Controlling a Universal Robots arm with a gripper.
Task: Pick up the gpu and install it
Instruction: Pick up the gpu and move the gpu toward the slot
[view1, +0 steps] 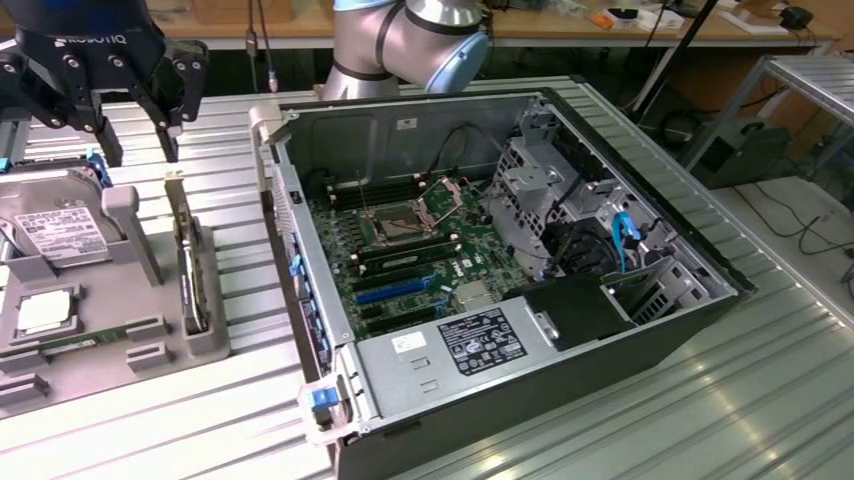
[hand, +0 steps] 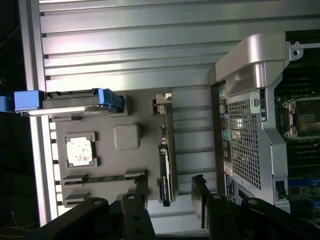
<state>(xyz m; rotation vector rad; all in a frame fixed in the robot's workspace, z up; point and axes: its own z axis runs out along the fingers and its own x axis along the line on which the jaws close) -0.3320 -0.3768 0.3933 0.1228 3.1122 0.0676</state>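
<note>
Gripper (view1: 138, 150) hung over the tray (view1: 134, 290), jaws wide apart, holding nothing. Below it the gpu (view1: 195, 270) stood on edge in its tray slot, untouched. In the wrist view the card ran in line between the two fingers (hand: 141, 192). Hard drive (view1: 60, 238) and CPU (view1: 47, 312) sat in the same tray. Open PC case (view1: 507, 270) stood just beside the tray on the desk (view1: 747, 400).

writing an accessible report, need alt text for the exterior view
An open robot gripper hangs above a grey parts tray, over the gpu standing on edge in its slot, not touching it. A hard drive and a cpu chip sit in the tray; to the exterior view's right lies an opened computer case, motherboard exposed.
</note>
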